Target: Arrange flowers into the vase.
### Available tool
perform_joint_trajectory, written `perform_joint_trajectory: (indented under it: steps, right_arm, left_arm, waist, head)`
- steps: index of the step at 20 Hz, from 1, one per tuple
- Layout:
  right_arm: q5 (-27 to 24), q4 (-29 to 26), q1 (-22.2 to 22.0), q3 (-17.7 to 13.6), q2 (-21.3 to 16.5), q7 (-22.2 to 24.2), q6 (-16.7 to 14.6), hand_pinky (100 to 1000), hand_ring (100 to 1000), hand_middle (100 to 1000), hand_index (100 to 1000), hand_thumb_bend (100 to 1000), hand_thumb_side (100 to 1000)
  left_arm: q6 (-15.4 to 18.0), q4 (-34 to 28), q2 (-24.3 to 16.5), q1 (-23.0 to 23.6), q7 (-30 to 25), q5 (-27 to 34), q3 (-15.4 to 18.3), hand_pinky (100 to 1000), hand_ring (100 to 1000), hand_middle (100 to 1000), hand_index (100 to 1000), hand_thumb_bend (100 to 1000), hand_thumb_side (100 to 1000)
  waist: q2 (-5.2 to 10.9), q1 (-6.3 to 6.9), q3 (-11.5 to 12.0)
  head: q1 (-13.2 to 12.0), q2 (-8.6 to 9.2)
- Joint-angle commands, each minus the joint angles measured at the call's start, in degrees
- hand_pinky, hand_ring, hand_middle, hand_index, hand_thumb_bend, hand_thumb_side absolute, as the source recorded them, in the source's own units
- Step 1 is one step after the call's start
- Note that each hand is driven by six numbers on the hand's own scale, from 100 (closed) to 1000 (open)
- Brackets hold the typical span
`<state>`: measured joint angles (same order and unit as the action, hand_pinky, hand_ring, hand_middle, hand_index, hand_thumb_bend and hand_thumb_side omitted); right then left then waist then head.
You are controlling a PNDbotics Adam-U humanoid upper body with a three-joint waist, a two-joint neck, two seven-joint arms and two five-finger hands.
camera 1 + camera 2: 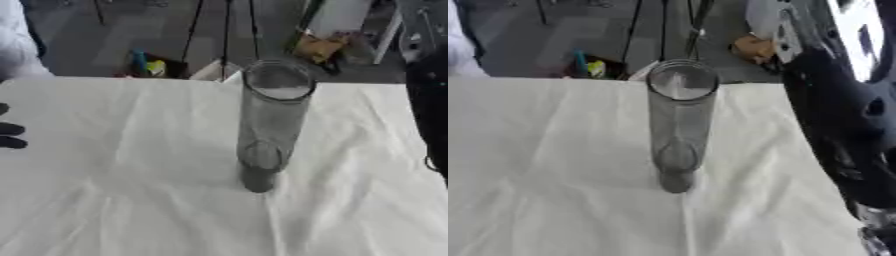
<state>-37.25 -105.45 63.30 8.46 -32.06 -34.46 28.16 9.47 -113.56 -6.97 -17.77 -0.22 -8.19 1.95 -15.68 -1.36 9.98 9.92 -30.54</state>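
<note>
A tall clear glass vase stands upright in the middle of the table, on a white cloth. Nothing shows inside it. Black fingertips of my left hand poke in at the left edge of the left eye view, straight and spread, holding nothing and well away from the vase. My right arm, black with silver joints, fills the right side of the right eye view, close beside the vase. Its hand is out of frame.
The wrinkled cloth covers the whole table. Beyond its far edge are tripod legs, a box with coloured items and a brown object on the floor. A person's white sleeve shows at the top left.
</note>
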Motion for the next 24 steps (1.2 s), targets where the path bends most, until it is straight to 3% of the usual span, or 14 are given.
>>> perform_joint_trajectory:
  steps: [1, 9, 24]
  right_arm:
    - [-1.07, -1.7, 0.57, -0.67, -0.8, -3.94, 4.87, 100, 100, 100, 100, 100, 223]
    - [-2.66, -3.08, -0.07, -0.82, -0.02, -4.61, 5.65, 100, 100, 100, 100, 100, 219]
    - [-1.15, -2.69, -1.26, -0.38, 1.42, -4.64, 4.38, 100, 100, 100, 100, 100, 220]
  left_arm:
    - [-0.15, -1.03, -0.53, -0.71, 0.1, -0.14, -0.12, 565, 623, 700, 860, 100, 998]
    - [-0.26, -1.03, -0.5, -0.66, 0.19, -0.07, -0.06, 564, 623, 701, 859, 100, 997]
    - [-0.26, -1.03, 0.07, -0.62, -0.19, -0.01, -0.3, 562, 623, 701, 858, 100, 997]
  waist:
    - [1.27, -0.68, -0.35]
    - [1.64, -0.45, -1.12]
    - [1.04, -0.46, 0.12]
  head:
    - [-0.6, -0.26]
    - [-1.35, -0.2]
    - [-0.52, 0.81]
